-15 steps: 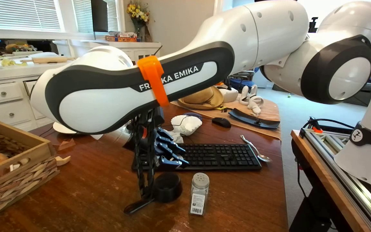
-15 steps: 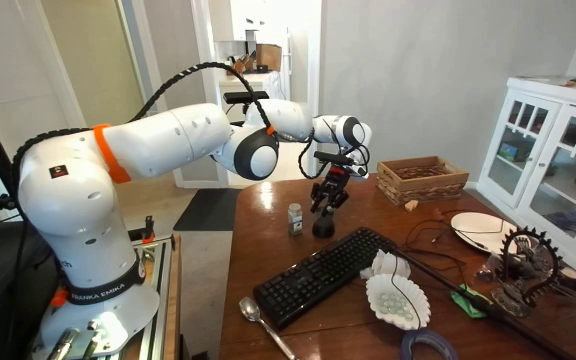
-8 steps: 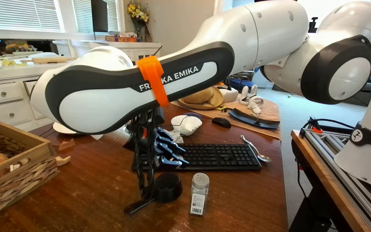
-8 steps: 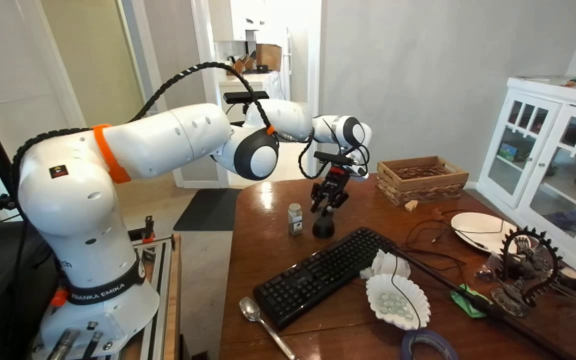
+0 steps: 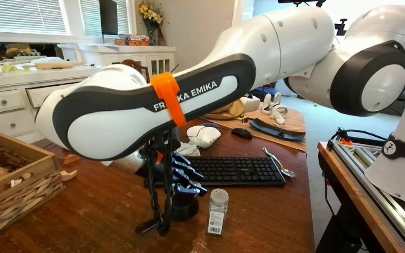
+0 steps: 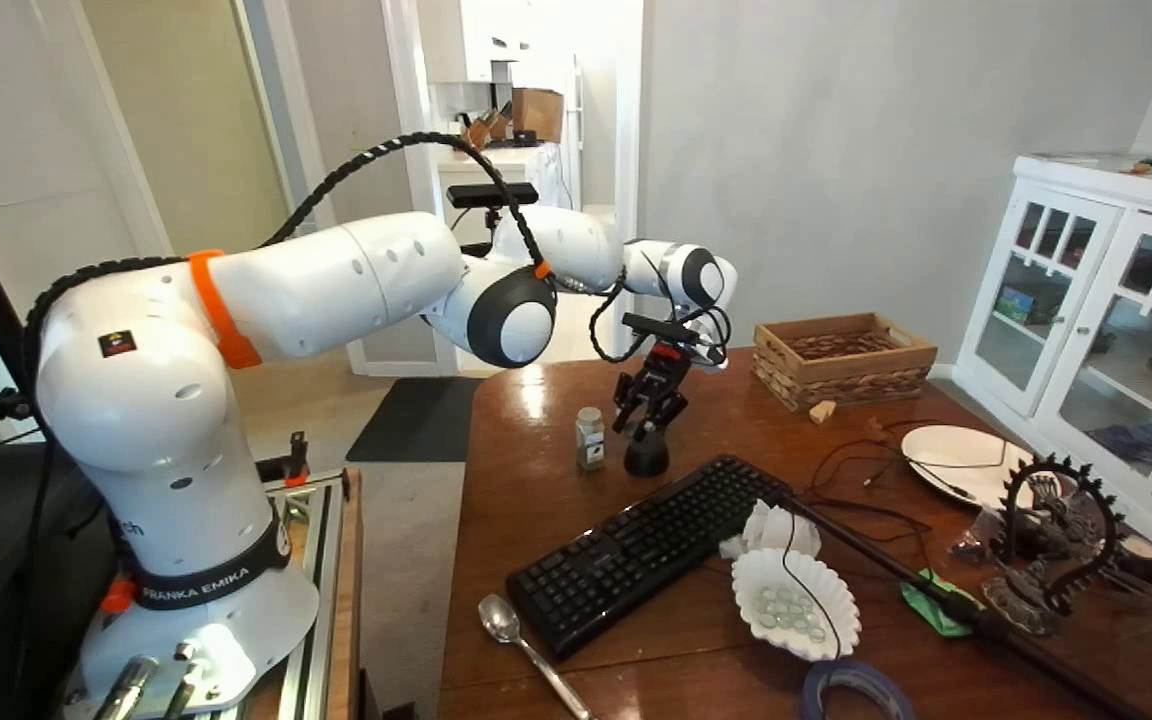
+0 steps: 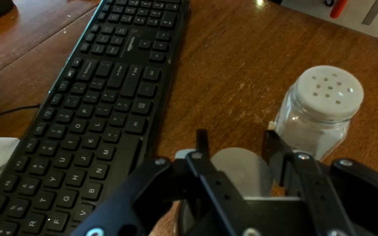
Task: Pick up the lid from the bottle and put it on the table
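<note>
Perforated white lid (image 7: pixel 330 90) sits on clear shaker bottle (image 5: pixel 217 214), upright on glossy wooden table (image 7: pixel 228 65) in both exterior views. Pincer (image 7: pixel 236 141) hangs near it, above black round scoop (image 5: pixel 186 209): fingers (image 7: pixel 202 142) partway apart, blurred pale-grey disc (image 7: pixel 243 172) showing between; whether they grip it, we cannot tell. Keyboard (image 7: pixel 110 114) lies near, spoon (image 6: pixel 502 620) just beside its end. Farther out, we see computer mouse (image 5: pixel 241 133), scalloped white bowl (image 6: pixel 771 570) holding glass beads (image 6: pixel 786 612), wood-rimmed wicker basket (image 6: pixel 806 385).
</note>
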Robot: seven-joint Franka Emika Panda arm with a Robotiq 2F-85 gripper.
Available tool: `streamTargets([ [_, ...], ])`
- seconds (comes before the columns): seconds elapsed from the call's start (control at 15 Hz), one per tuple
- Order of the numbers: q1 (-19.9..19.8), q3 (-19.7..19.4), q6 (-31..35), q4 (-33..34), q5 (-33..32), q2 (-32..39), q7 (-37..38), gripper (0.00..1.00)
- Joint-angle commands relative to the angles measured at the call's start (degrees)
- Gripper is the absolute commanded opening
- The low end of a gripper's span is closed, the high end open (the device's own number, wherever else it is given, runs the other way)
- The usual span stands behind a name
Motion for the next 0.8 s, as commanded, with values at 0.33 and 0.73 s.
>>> streamTargets([
  [0.33,-0.75,0.6,3.5,2.11,0.89,2.79,1.58,0.2],
  [0.73,-0.52,0.07,5.56,-0.15,0.19,1.21,3.18,0.45],
])
